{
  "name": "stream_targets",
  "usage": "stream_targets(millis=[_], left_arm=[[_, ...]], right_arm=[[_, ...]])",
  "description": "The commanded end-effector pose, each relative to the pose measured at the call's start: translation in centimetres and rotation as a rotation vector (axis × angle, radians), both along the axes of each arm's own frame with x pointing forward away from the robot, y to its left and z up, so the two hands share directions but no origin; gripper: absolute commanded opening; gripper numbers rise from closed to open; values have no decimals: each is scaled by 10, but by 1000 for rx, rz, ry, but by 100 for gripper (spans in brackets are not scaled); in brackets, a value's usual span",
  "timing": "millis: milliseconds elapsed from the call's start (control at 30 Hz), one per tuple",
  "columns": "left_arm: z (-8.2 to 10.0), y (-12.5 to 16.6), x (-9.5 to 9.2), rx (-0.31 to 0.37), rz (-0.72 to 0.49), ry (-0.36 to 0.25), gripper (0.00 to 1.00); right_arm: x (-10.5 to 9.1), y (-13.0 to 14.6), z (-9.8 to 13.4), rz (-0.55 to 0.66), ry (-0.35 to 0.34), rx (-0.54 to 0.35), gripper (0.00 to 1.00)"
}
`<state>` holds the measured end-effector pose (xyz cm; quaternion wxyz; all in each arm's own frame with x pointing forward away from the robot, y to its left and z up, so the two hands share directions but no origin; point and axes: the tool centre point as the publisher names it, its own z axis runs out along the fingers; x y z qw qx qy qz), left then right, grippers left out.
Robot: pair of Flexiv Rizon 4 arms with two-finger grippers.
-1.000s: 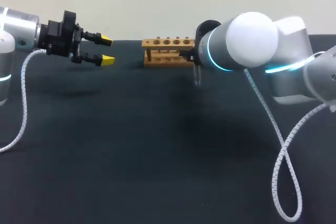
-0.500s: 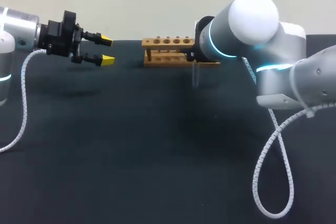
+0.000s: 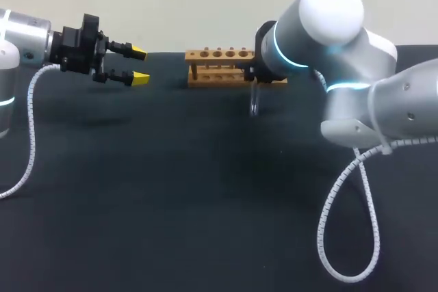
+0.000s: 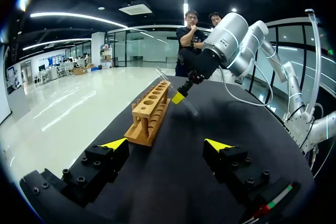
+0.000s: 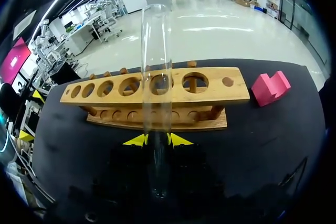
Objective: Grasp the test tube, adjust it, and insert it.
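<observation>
Right arm [image 3: 321,18] is hovering at 3 o'clock end of rack [image 3: 219,66], jaws gripping tube [image 5: 156,77]; left arm [image 3: 27,35] at 10 o'clock, jaws released. Head view is hiding right jaws; right wrist view is showing them.

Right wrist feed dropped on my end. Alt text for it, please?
The right hand grips a clear test tube between its yellow tips, the tube rising in front of a wooden rack of round holes. A pink block lies on the black table beside one end of the rack.

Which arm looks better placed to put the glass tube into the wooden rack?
Right: the right gripper holds the test tube just before the rack; the left gripper is open and empty.
</observation>
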<state>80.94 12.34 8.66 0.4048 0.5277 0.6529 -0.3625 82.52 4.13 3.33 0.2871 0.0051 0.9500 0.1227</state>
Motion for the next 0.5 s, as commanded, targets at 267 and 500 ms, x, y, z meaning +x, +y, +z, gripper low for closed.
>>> stream_targets(millis=[267, 500], left_arm=[[-1, 0, 0, -2, 0, -3, 100], [-1, 0, 0, -2, 0, -3, 100]], right_arm=[[-13, -8, 13, -25, -20, -2, 0], [-25, -14, 30, -40, -66, 6, 0]])
